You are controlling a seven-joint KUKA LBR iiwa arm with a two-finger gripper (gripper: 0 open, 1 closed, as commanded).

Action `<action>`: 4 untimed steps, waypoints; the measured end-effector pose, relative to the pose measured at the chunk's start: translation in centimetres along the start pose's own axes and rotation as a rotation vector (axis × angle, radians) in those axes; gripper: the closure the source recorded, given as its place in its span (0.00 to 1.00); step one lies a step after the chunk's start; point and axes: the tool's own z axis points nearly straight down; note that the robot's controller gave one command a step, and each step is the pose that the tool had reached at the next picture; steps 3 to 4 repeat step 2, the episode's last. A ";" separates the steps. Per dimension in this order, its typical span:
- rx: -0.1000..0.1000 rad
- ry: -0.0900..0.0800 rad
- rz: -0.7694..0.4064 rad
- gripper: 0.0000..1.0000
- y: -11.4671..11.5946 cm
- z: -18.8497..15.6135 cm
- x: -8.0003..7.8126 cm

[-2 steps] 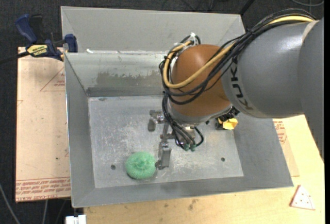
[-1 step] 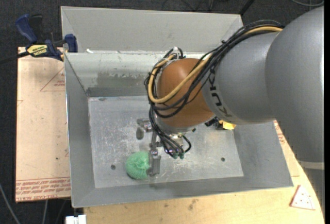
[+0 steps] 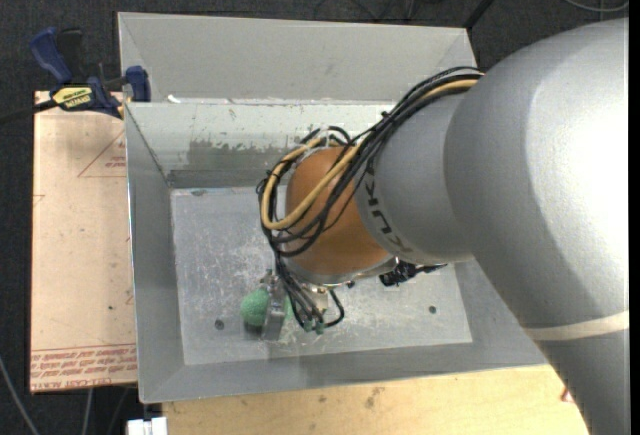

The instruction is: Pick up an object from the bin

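A small green rounded lump (image 3: 254,307) lies on the bin floor near the front wall, left of centre. My gripper (image 3: 288,305) is down at the floor right beside it, touching or almost touching the lump's right side. A grey part of the gripper sits just below and to the right of the lump. The wrist hides part of the gripper from above.
The arm's orange wrist cover and its looped yellow and black cables hang over the middle of the bin and hide the floor beneath. The front wall stands a short way in front of the gripper. The left wall is farther off.
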 end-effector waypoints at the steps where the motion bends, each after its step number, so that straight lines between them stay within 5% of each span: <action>1: 0.000 0.000 0.001 1.00 0.0 0.0 0.0; 2: -0.001 -0.003 -0.064 1.00 -0.8 -14.8 0.8; 4: -0.001 -0.003 -0.064 1.00 -0.8 -14.8 0.8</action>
